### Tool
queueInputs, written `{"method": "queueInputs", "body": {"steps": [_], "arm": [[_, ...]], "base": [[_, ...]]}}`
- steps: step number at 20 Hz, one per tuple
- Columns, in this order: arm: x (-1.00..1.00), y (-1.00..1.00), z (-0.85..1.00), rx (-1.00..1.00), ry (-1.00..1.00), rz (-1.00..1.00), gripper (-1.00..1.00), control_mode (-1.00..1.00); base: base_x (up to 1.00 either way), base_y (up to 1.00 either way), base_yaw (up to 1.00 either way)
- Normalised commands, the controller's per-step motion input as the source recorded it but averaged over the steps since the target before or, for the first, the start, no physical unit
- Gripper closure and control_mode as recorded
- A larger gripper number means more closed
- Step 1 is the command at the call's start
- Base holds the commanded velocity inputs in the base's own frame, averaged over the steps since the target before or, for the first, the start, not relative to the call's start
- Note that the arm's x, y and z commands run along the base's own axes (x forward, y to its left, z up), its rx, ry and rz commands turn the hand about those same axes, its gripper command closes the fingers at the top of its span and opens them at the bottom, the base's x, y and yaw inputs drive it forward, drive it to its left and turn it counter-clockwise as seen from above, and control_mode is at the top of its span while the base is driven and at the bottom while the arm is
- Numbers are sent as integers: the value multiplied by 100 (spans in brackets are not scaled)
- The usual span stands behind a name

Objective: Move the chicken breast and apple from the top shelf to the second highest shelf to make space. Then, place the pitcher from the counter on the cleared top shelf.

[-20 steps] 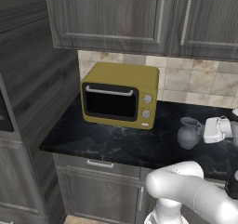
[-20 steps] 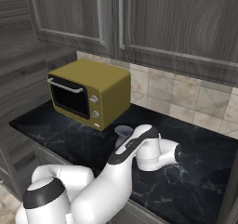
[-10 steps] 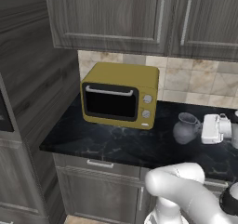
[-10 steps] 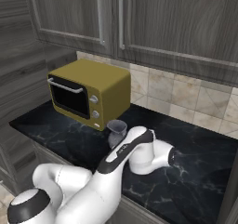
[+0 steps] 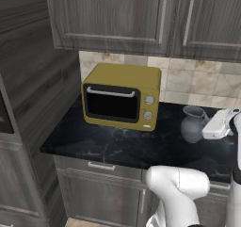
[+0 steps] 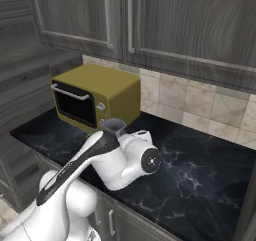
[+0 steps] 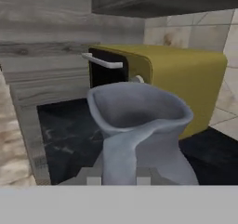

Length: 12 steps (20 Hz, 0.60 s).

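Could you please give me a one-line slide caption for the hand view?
Gripper shut on the grey-blue pitcher, yellow oven behind it.

Pitcher (image 7: 139, 135) base cut off by bottom of our hand view; fingertips just visible there. In right base view, our arm hides most of pitcher (image 6: 115, 125) below rim, perhaps handle too.

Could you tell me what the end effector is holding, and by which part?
The end effector is shut on the pitcher, apparently gripping its handle.
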Motion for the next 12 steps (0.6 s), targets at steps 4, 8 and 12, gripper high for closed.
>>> {"method": "queueInputs", "body": {"steps": [4,8,12], "arm": [[-69,60,62,-2,12,-43,100,-100],[-61,66,53,0,5,-43,100,-100],[-51,59,68,0,4,-42,100,-100]], "base": [[0,0,0],[0,0,0],[0,0,0]]}}
